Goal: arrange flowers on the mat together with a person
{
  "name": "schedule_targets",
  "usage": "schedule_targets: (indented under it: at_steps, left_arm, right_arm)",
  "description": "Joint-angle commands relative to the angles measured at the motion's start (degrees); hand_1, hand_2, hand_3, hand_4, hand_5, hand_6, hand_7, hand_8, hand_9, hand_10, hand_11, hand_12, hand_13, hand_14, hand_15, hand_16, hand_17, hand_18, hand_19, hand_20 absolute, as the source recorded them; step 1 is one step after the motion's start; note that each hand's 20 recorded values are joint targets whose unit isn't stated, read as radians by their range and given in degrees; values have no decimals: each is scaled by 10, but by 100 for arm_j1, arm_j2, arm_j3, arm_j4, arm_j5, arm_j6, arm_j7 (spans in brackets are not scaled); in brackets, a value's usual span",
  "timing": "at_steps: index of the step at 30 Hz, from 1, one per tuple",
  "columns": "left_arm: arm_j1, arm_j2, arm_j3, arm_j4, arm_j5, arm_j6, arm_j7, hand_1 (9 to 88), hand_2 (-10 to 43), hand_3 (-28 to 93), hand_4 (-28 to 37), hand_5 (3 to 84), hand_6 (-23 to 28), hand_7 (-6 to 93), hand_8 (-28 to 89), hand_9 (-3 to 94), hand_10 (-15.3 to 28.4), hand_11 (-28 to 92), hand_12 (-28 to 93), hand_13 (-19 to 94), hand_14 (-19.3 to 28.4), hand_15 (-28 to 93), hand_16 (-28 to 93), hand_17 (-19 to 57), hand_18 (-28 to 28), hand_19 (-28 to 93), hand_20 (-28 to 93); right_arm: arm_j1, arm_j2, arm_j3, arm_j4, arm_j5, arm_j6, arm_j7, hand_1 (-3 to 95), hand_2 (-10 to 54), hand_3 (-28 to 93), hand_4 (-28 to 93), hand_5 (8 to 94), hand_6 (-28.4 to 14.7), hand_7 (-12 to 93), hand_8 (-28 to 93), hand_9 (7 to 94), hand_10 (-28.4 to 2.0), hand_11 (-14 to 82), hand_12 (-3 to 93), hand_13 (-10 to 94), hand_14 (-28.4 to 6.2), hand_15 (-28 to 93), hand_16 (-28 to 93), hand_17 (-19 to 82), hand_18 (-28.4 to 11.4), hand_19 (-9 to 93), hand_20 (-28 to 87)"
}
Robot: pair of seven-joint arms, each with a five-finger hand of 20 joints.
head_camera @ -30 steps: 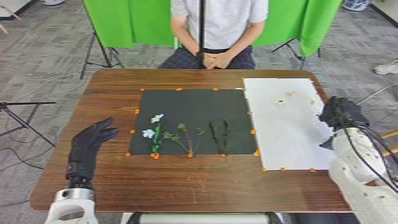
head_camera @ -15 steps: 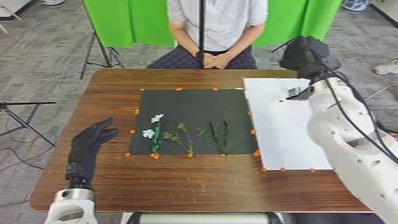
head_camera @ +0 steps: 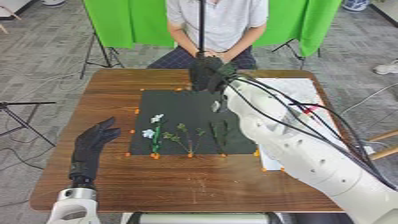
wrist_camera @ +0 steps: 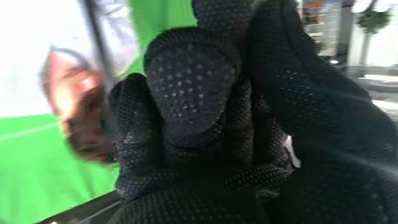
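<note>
finding one: the right robot hand (head_camera: 206, 72) has crossed from the far right corner of the counter (head_camera: 124, 185) to the middle of its far side, by the far edge of the dark mat (head_camera: 173, 107). its white arm (head_camera: 280, 137) now slants over the white sheet (head_camera: 302, 90) and the mat's right side.

finding two: i cannot tell from my station whether the right robot hand is closed on anything; its own black glove and wrist hide the point of contact, so i record no item in it. the left robot hand (head_camera: 89, 142) rests open and relaxed left of the mat, empty, in the same place as before.

finding three: the items on the mat have not shifted. the stem with white flowers (head_camera: 156, 118) lies at the left, the branching sprig (head_camera: 185, 140) beside it, and the slender dark green stems (head_camera: 220, 135) to the right, all on the near half.

assessment: the crossing brings the work from the sheet side to the mat, which i read as the approach to a placement. the arrangement looks partly done, with the far half probably next. i advise confirming the hold before lowering, and keeping the wrist off the laid stems, which are light and would drag easily.
</note>
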Motion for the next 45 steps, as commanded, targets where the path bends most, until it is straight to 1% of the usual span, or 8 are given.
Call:
schedule_targets:
  at_steps: [1,7,8,10,23,34,38,45]
  left_arm:
    - [14,-3,27,61,15,-70,-82,213,100,636,-283,478,28,118,-52,504,146,200,140,400,175,195,-9,93,114,92,166]
    - [-105,-4,47,132,29,-132,-139,215,102,634,-282,465,25,96,-45,496,140,181,142,395,172,174,-5,93,112,87,167]
    - [0,6,52,69,19,-103,-88,215,102,634,-281,464,25,93,-43,495,139,178,143,395,171,171,-4,94,112,86,168]
    - [7,3,57,66,21,-99,-81,215,102,634,-279,458,22,85,-40,488,134,167,144,394,170,166,-1,94,112,84,168]
    - [-3,3,65,79,20,-118,-77,219,103,630,-274,446,20,52,-19,474,125,118,162,390,161,127,21,95,110,73,173]
    - [-38,0,63,91,21,-136,-83,218,101,635,-275,452,25,60,-23,477,129,121,167,390,165,125,27,95,111,70,175]
    - [-45,-5,58,91,25,-133,-87,218,100,636,-276,460,29,68,-24,483,132,129,169,391,166,128,28,94,111,70,176]
    - [-44,-8,52,78,31,-130,-71,219,98,640,-279,466,31,81,-30,488,135,143,166,393,169,138,25,93,113,74,176]
  right_arm:
    - [-249,-395,-326,24,-240,-319,-136,553,-95,713,-278,836,36,214,66,937,-71,78,421,937,-10,463,325,589,-133,919,272]
    - [-241,-576,-540,257,-524,-583,-264,542,-95,736,-282,833,38,215,62,930,-70,73,423,932,-9,465,327,585,-132,920,273]
    - [-276,-523,-623,176,-541,-578,-206,541,-95,737,-282,830,39,215,61,927,-69,72,422,929,-9,467,328,583,-132,920,273]
    - [-295,-558,-658,211,-592,-654,-227,539,-95,741,-282,823,42,224,54,922,-67,74,417,926,-9,471,325,582,-132,920,275]
    - [-374,-689,-652,366,-739,-769,-269,501,-95,729,-240,765,42,238,22,874,-85,65,388,898,-11,493,307,563,-131,915,285]
    - [-377,-657,-633,403,-821,-792,-277,421,-95,785,-236,708,46,213,-7,784,-98,166,285,886,-14,503,299,552,-133,908,300]
    - [-368,-663,-566,403,-863,-912,-335,400,-95,802,-238,689,54,208,-89,758,-105,199,229,884,-13,504,298,548,-134,906,305]
    - [-364,-577,-258,200,-750,-1215,-318,386,-95,803,-240,655,66,194,-129,733,-110,198,227,878,-15,504,299,546,-135,904,306]
